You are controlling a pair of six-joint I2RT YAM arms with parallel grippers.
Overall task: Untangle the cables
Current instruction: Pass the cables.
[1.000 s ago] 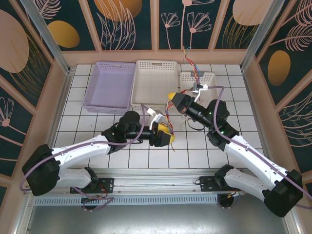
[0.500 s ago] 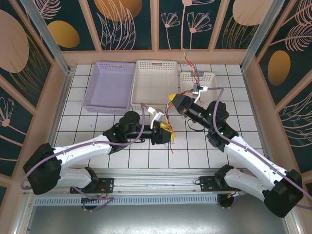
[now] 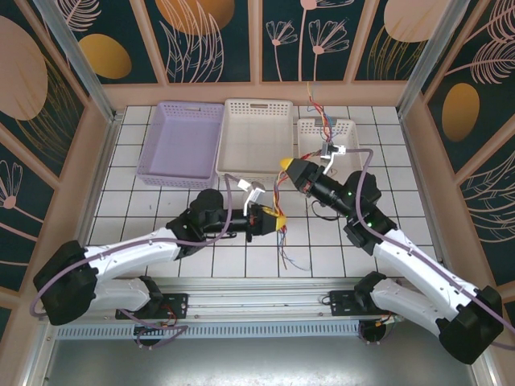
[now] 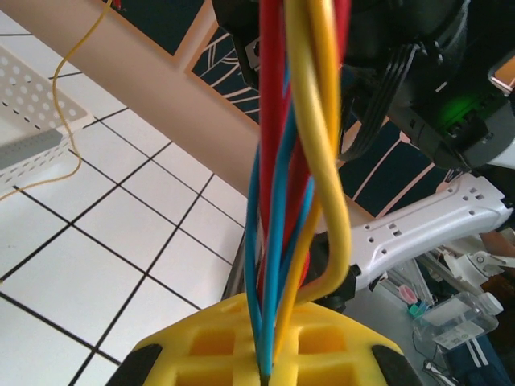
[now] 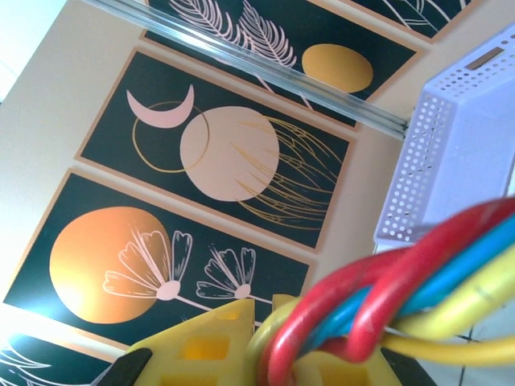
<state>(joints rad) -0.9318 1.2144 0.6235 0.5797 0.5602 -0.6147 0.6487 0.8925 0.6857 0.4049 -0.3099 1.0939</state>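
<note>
The cables (image 3: 278, 193) are a thin twisted bundle of red, blue and yellow wires stretched between my two grippers above the middle tiles. My left gripper (image 3: 273, 219) is shut on the bundle's near part. In the left wrist view the wires (image 4: 298, 161) rise straight out of its closed yellow jaws (image 4: 265, 358). Loose ends (image 3: 291, 253) trail from it over the tiles toward the near edge. My right gripper (image 3: 287, 166) is shut on the far part. Red, blue and yellow strands (image 5: 418, 273) loop out of its jaws (image 5: 278, 342).
A purple basket (image 3: 181, 145) and a white basket (image 3: 256, 133) stand at the back. A small white basket (image 3: 344, 129) at the back right has the bundle's far end hanging over it. A dark wire (image 3: 322, 211) lies under the right arm.
My left gripper has closed on the bundle and risen slightly. The right gripper barely moved. The loose ends now spread further toward the near edge.
</note>
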